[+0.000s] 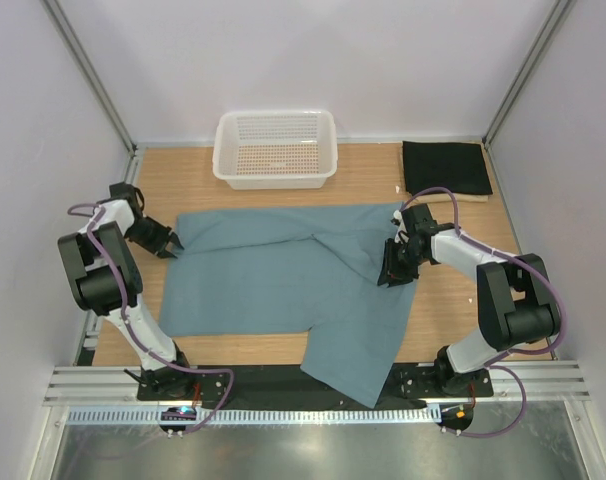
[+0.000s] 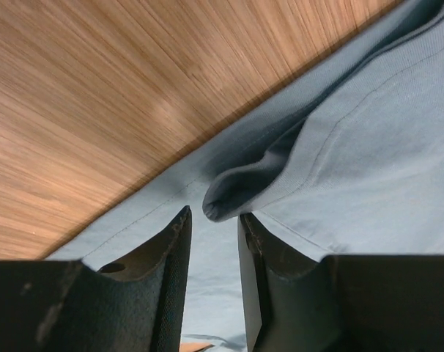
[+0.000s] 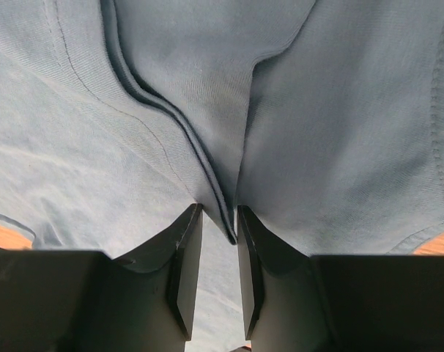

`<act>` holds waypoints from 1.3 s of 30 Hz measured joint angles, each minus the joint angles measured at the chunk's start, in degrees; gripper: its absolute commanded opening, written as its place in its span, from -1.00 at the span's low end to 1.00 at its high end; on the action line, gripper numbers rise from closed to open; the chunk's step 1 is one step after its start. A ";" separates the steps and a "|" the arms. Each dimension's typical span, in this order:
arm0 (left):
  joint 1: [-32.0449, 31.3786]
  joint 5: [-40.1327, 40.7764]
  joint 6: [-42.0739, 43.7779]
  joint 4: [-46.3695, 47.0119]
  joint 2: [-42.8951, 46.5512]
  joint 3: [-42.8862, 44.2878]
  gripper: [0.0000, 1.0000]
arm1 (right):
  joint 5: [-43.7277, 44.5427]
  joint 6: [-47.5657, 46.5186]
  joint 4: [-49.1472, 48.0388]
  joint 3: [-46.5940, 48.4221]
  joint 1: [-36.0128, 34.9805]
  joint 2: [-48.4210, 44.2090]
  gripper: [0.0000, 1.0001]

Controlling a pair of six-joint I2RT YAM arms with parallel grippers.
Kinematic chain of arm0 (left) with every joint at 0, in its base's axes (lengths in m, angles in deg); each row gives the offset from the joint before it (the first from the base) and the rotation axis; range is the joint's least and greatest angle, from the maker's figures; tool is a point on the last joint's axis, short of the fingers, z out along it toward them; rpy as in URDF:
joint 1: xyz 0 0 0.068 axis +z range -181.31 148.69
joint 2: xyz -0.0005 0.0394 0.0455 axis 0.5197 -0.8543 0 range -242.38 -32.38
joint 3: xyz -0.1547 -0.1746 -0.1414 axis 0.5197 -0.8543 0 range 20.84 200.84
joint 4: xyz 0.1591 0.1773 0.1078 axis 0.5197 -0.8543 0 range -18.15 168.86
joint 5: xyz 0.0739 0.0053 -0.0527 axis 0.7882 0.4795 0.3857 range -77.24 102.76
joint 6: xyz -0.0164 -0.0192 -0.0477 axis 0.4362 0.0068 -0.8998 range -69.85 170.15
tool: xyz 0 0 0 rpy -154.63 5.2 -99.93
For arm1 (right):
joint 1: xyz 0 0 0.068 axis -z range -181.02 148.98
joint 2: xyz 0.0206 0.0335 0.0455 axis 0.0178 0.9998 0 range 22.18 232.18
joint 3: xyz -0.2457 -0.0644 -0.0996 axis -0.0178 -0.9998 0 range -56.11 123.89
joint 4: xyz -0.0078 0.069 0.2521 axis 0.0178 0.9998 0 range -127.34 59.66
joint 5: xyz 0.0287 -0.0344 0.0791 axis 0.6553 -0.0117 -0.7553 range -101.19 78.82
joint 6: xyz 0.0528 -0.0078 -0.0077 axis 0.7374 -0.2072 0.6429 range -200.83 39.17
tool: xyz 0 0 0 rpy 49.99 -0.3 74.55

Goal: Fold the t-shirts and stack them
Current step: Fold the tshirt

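A large teal-blue t-shirt [image 1: 273, 275] lies spread on the wooden table, its lower right part hanging over the near edge. My left gripper [image 1: 171, 245] sits at the shirt's left corner. In the left wrist view it [image 2: 213, 214] is open, with a raised fold of teal cloth [image 2: 229, 194] just at its tips. My right gripper [image 1: 391, 270] rests on the shirt's right side. In the right wrist view it [image 3: 218, 209] is open, a ridge of the teal shirt [image 3: 229, 220] lying between its tips against the right finger. A folded black t-shirt [image 1: 445, 165] lies at the back right.
A white mesh basket [image 1: 275, 148] stands at the back centre, just behind the teal shirt. A pale strip of cloth [image 1: 458, 198] shows under the black shirt's front edge. Bare wood [image 2: 97, 88] lies left of the left gripper. Frame posts stand at both back corners.
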State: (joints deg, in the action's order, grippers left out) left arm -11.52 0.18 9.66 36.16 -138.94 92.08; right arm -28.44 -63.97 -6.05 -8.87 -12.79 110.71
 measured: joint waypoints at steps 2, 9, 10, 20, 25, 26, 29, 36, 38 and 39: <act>0.00 0.15 0.17 0.02 -0.61 0.44 -0.41 | 0.00 -0.02 0.00 0.02 0.00 0.00 -0.38; 0.00 0.17 0.24 0.37 -2.49 0.98 -1.00 | -0.48 0.11 0.00 0.42 0.00 0.00 -0.98; 0.00 0.17 0.42 0.44 -2.51 0.98 -1.00 | -0.55 0.37 0.00 0.59 0.00 0.00 -0.97; 0.00 0.39 0.48 0.24 -2.51 5.01 -1.00 | 8.24 0.13 5.79 10.01 0.00 -6.60 -0.97; -0.02 -0.31 0.46 -0.81 -3.98 11.32 -1.00 | 12.63 -0.26 4.92 19.50 0.00 -9.31 -0.97; -0.02 -0.55 0.46 -0.79 -4.63 12.87 -1.00 | 13.51 -0.31 4.57 20.61 0.00 -9.33 -0.97; -0.04 -1.25 0.42 -0.85 -6.32 16.11 -1.00 | 16.13 -0.76 4.26 23.12 0.00 -9.16 -0.98; -0.42 -3.26 0.22 -2.21 -10.51 23.76 -1.00 | 19.76 -3.34 2.47 32.41 0.09 -3.41 -0.98; -0.76 -3.85 0.13 -2.54 -12.44 27.10 -1.00 | 20.13 -4.13 1.57 34.16 0.33 -1.31 -0.97; -0.96 -4.09 0.11 -2.49 -13.20 28.39 -1.00 | 20.26 -4.68 1.66 35.28 0.59 -0.04 -0.98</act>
State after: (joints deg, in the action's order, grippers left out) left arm -12.48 -3.90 9.77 33.67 -152.15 120.47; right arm -8.18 -68.65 -4.39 26.41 -12.20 110.66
